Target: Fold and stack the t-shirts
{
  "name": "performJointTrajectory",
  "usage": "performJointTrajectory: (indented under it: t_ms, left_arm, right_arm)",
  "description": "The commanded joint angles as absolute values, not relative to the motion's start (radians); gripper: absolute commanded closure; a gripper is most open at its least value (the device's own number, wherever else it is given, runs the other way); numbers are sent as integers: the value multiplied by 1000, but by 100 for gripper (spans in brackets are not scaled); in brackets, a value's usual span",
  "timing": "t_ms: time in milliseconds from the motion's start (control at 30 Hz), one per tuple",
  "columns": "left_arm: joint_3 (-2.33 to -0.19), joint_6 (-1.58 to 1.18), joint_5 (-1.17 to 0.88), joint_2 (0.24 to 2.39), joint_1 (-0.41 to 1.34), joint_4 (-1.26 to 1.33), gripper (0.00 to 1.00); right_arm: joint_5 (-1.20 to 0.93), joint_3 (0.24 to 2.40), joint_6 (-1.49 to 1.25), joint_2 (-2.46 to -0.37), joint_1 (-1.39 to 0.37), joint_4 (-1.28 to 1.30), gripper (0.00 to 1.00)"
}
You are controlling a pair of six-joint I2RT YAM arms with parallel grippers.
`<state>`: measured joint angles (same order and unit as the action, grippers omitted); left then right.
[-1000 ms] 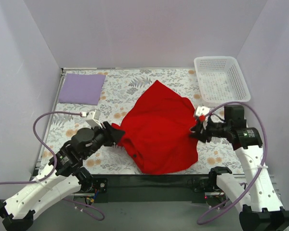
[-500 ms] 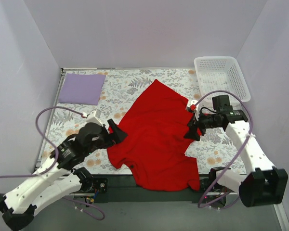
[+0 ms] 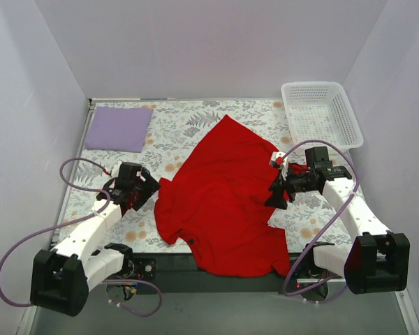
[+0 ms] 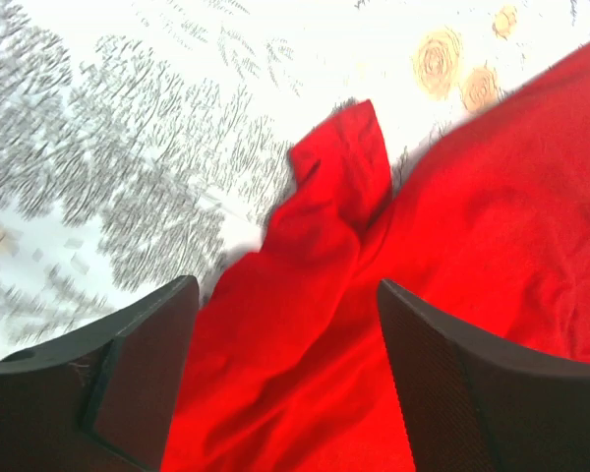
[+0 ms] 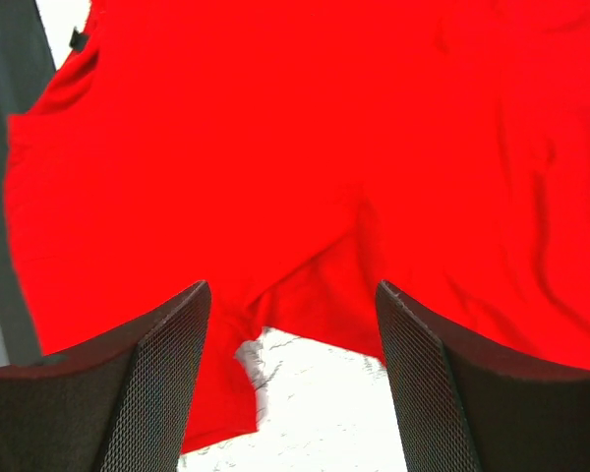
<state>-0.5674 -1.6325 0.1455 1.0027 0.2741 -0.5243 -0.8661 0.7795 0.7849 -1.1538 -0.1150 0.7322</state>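
Top view, shirt: red shirt [image 3: 223, 195] lies between my arms, long axis far to near, near end over the table [image 3: 188, 125] edge; lavender shirt [image 3: 119, 128] folded, far-left of it.
Top view, jaws: left gripper [image 3: 151, 190] just off its left sleeve, right gripper [image 3: 275, 196] over its right edge, closer; both spread, empty.
Left wrist: sleeve dead ahead between open jaws.
Right wrist: red cloth ahead and beneath.
Change: a second ago both pinched; now released, left arm backed off.

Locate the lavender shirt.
In the top view, the lavender shirt lies flat at the far left corner of the table, apart from the red shirt, across from the basket.
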Motion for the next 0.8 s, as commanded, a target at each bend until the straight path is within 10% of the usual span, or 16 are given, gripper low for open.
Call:
performJointTrajectory:
  t_ms: [0, 367, 567, 767]
  left_arm:
    - [-604, -1569, 22, 1107, 201, -376, 30]
    - [-689, -1453, -132, 1417, 138, -293, 52]
    - [-741, -1382, -167, 1496, 138, -302, 100]
    - [-854, -1296, -32, 1401, 138, -368, 100]
  right_arm:
    - [-917, 758, 788, -1154, -92, 660, 26]
    - [-948, 738, 808, -1127, -60, 650, 26]
    - [-954, 735, 811, -1121, -55, 650, 26]
    - [-959, 730, 816, -1104, -49, 652, 26]
